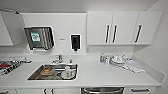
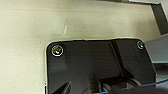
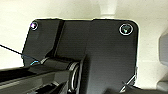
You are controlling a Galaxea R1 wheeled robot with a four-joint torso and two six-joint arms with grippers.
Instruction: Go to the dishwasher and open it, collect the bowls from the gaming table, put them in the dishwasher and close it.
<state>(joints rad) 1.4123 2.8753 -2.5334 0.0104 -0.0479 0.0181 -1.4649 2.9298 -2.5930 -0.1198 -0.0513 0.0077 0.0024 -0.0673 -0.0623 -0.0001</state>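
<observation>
The head view faces a white counter (image 1: pixel 100 73) with a stainless sink (image 1: pixel 53 72) at lower left of centre, holding dishes. The dishwasher (image 1: pixel 103 90) sits at the bottom edge, right of centre, below the counter; its steel front and bar handle are visible, door closed. White wall cabinets (image 1: pixel 117 27) occupy the upper right. A paper towel dispenser (image 1: pixel 39 38) hangs at upper left. Pincer state, either arm: cannot tell.

the dishwasher (image 1: pixel 103 90) is cut off by the head view's lower edge, with just its steel top and bar handle visible. the items in the sink (image 1: pixel 33 75) and beside the faucet (image 1: pixel 58 59) are too blurred to identify.
</observation>
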